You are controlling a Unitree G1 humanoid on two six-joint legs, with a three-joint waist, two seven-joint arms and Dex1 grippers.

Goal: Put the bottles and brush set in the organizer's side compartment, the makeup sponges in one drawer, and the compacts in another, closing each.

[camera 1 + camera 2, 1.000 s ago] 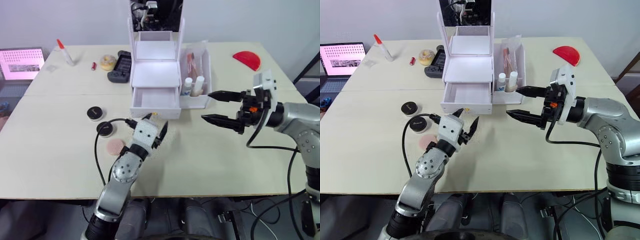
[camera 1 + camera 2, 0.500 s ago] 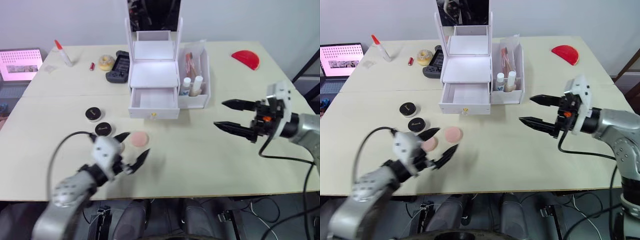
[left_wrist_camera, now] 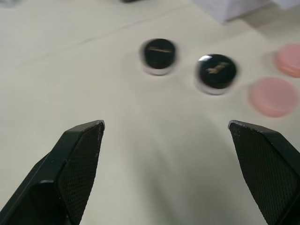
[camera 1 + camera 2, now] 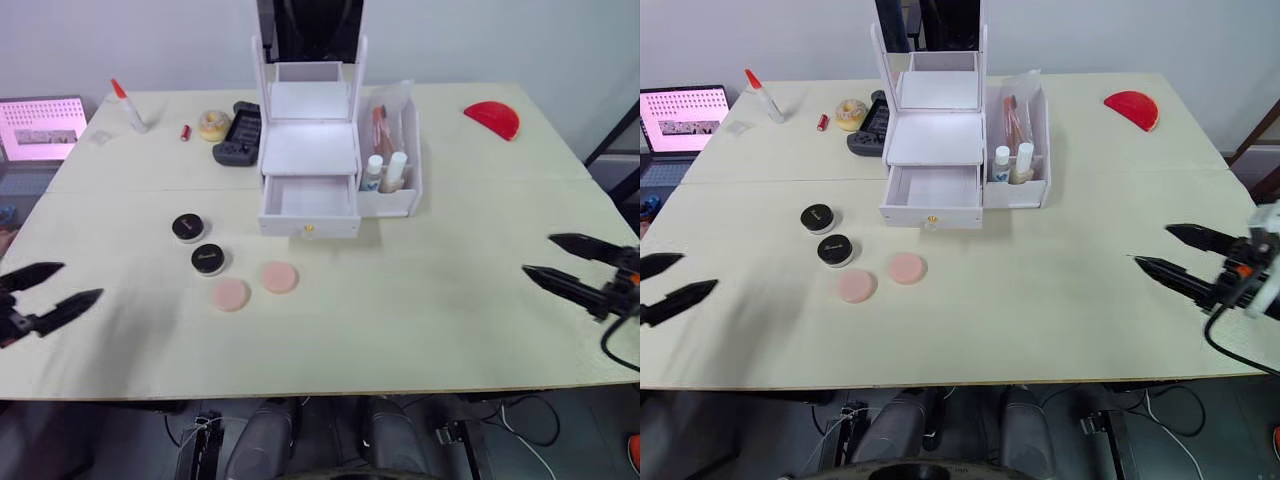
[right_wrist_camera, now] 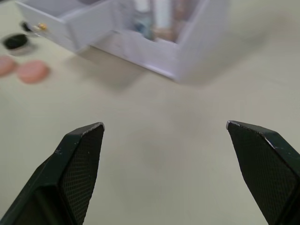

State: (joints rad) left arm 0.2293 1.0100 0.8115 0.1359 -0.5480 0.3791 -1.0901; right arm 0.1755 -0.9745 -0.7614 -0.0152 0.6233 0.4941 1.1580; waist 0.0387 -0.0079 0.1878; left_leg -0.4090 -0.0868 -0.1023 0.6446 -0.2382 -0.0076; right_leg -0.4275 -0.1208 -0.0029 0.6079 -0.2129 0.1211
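Observation:
The white organizer (image 4: 308,150) stands mid-table with its lower drawer (image 4: 308,200) pulled open and empty. Its side bin holds the two bottles (image 4: 385,172) and the brush set (image 4: 381,128). Two pink makeup sponges (image 4: 230,294) (image 4: 279,277) lie on the table in front of the drawer. Two black compacts (image 4: 187,227) (image 4: 208,259) sit just left of them. My left gripper (image 4: 45,294) hangs open at the table's left edge, holding nothing. My right gripper (image 4: 570,265) is open and empty near the right edge.
At the back left lie a glue bottle (image 4: 128,104), a small red item (image 4: 186,131), a yellow ring roll (image 4: 213,124) and a dark game controller (image 4: 238,132). A red half-round object (image 4: 493,119) sits back right. A laptop (image 4: 40,127) stands beyond the left edge.
Both arms have pulled back, left to the left edge, right to the right edge. One sponge that was hidden under the left gripper now shows in front of the open drawer.

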